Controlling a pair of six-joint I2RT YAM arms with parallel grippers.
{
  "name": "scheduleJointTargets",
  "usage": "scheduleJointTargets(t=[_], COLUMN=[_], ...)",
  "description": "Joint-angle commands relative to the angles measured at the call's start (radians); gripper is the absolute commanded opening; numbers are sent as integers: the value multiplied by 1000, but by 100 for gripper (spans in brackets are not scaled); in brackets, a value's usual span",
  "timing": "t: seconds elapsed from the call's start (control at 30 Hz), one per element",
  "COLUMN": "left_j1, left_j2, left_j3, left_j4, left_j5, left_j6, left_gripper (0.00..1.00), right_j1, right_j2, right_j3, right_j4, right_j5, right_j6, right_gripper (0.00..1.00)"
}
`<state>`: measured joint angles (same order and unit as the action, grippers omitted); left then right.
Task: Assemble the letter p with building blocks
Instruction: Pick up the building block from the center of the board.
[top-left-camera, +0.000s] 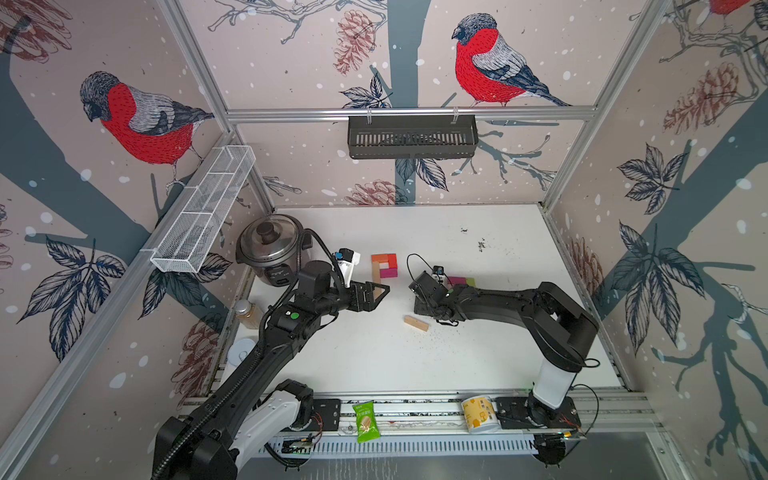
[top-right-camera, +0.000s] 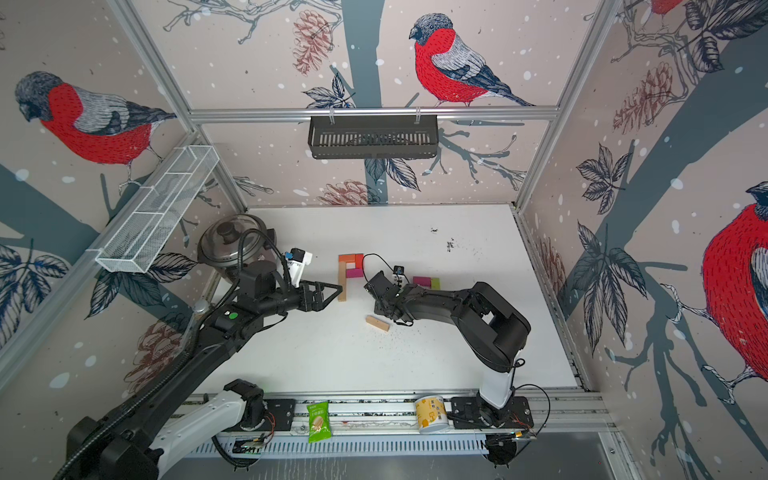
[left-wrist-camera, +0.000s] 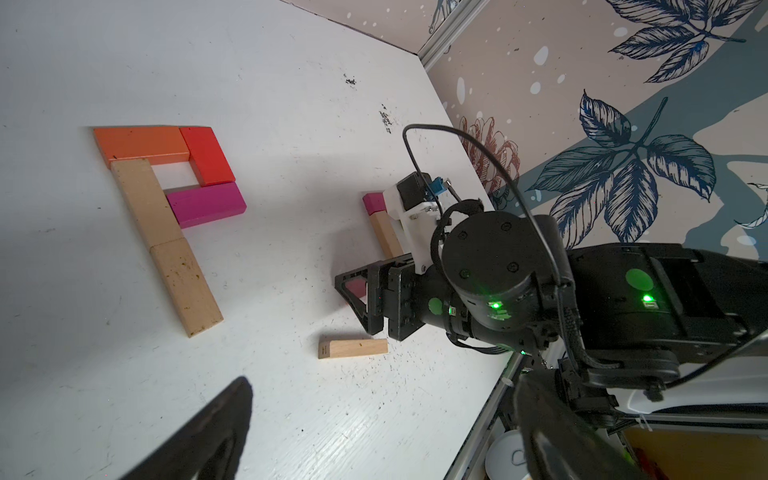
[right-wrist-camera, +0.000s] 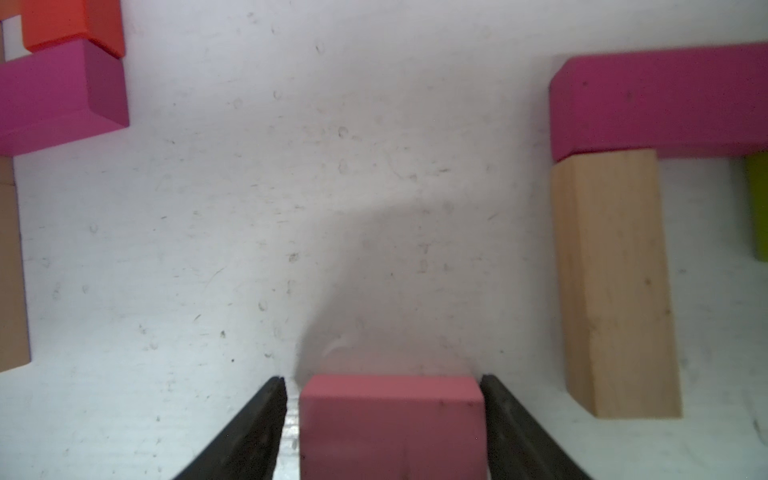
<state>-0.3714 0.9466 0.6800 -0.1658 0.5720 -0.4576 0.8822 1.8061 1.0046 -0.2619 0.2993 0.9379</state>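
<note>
My right gripper (right-wrist-camera: 383, 379) astride the pink block (right-wrist-camera: 392, 424)
Its jaws flank the block's narrow width, a sliver of gap on one side, not yet clamped; my left gripper (top-left-camera: 380, 296) hangs wide open by the tan stem (left-wrist-camera: 145, 199) of the letter p (left-wrist-camera: 208, 158), lying flat, likely to steady it.

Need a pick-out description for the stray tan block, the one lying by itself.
On the white table, find the right gripper, mid-table beside the P of blocks. Just toward the front rail from it lies one tan block. Unlike the other tan blocks, it touches nothing and lies slanted.
</note>
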Motion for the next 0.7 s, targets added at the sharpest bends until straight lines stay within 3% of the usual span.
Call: scheduleJointTargets(t=[0.0, 0.67], left_j1=[2, 3], left_j2=[1, 8], left_j3=[-3, -6], left_j4=[33, 38], left_j5=[15, 21], left_j6=[2, -3], left_gripper=[97, 97], right_j1=[3, 12], right_j2=[9, -23], right_j3=[-14, -37], right_j4=[-72, -53], right_j5=[-48, -29], right_j6=[-6, -33], right_gripper=[72, 59])
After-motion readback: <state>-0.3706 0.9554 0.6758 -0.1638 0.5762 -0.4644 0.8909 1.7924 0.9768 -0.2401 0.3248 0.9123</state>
